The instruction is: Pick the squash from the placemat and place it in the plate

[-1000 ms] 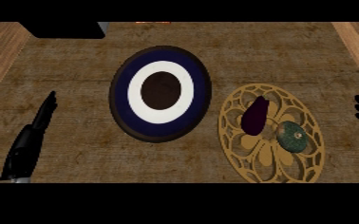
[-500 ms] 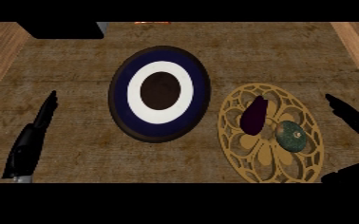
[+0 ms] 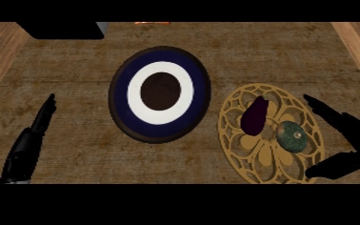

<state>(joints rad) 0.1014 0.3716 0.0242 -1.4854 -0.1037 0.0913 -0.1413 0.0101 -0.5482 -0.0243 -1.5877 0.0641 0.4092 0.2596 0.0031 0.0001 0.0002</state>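
The black right hand (image 3: 336,124) is spread wide, fingers straight and thumb apart, holding nothing. Just inside its fingers, the round mottled green squash (image 3: 291,136) lies on the gold openwork placemat (image 3: 239,148), beside a dark purple eggplant (image 3: 255,116). The black left hand (image 3: 28,145) rests open, well apart from the navy-and-white ringed plate (image 3: 159,93).

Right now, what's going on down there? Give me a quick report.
Left hand open, resting at counter's left edge. Right hand open beside the placemat. Squash on placemat, untouched; eggplant beside it. Plate holds nothing.
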